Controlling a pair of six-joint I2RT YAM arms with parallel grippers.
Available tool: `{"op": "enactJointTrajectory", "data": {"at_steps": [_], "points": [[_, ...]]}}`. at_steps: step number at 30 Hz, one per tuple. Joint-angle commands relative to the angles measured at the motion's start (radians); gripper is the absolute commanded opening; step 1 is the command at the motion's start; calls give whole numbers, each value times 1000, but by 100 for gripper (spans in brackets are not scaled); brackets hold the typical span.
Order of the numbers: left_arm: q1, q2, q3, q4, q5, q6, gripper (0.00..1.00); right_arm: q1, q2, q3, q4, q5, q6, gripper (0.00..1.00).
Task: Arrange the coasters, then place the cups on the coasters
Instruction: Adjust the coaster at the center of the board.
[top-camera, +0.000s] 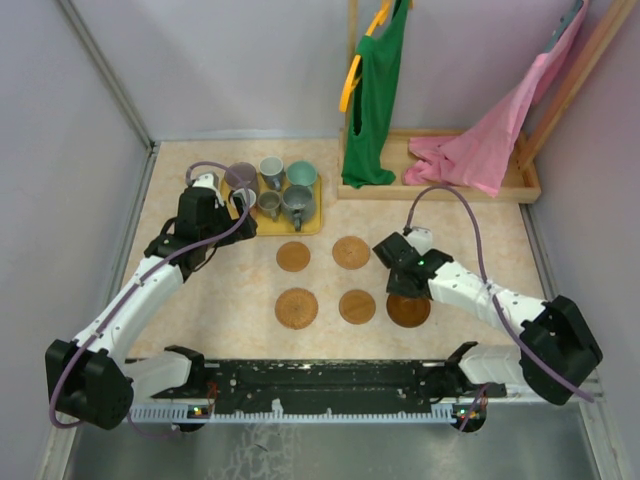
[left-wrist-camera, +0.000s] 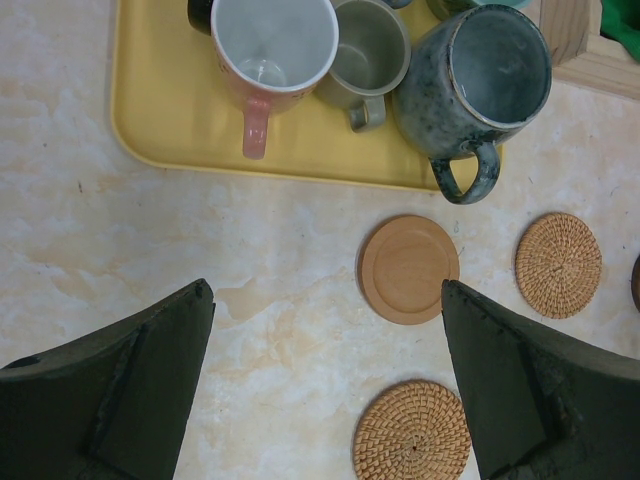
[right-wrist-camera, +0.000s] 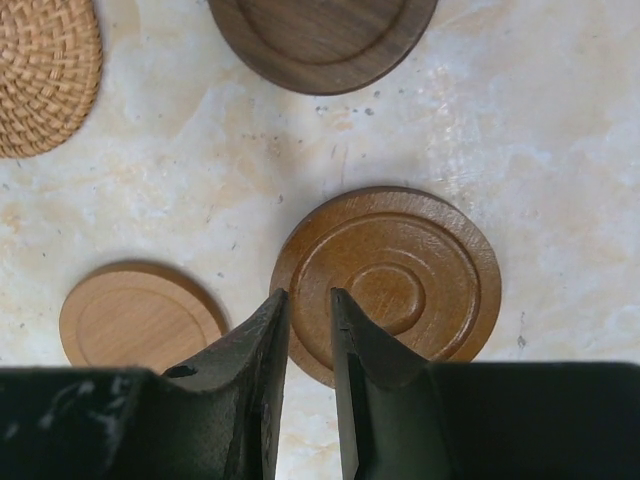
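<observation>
Five coasters show from above: light wood (top-camera: 293, 256), woven (top-camera: 351, 252), woven (top-camera: 297, 308), light wood (top-camera: 357, 306) and a ringed brown one (top-camera: 408, 310). A dark coaster (right-wrist-camera: 320, 40) lies just beyond it. My right gripper (right-wrist-camera: 310, 295) hangs over the ringed coaster's (right-wrist-camera: 400, 270) left rim. Its jaws stand a narrow gap apart with nothing between them. The cups stand on the yellow tray (left-wrist-camera: 150, 120): a pink one (left-wrist-camera: 272, 50), a grey one (left-wrist-camera: 370, 50), a dark blue-grey mug (left-wrist-camera: 480, 85) and a teal one (top-camera: 301, 174). My left gripper (left-wrist-camera: 326, 290) is wide open over bare table, just short of the tray.
A wooden rack base (top-camera: 440, 180) at the back right carries a green garment (top-camera: 375, 90) and a pink one (top-camera: 490, 140). Side walls close in the table on the left and right.
</observation>
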Motion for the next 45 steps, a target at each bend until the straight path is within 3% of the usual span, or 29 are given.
{"op": "enactJointTrajectory", "data": {"at_steps": [1,7,21,45], "points": [[5,-14,-4,14,3,4,100,58,47,46,40,-13,-20,24],[5,-26,-18,1,0,6,100,160,141,104,107,-15,-38,24],[6,-50,-29,-16,-10,8,100,273,312,172,214,-76,-79,24],[5,-53,-32,-17,-12,5,100,351,401,203,242,-116,-72,24]]}}
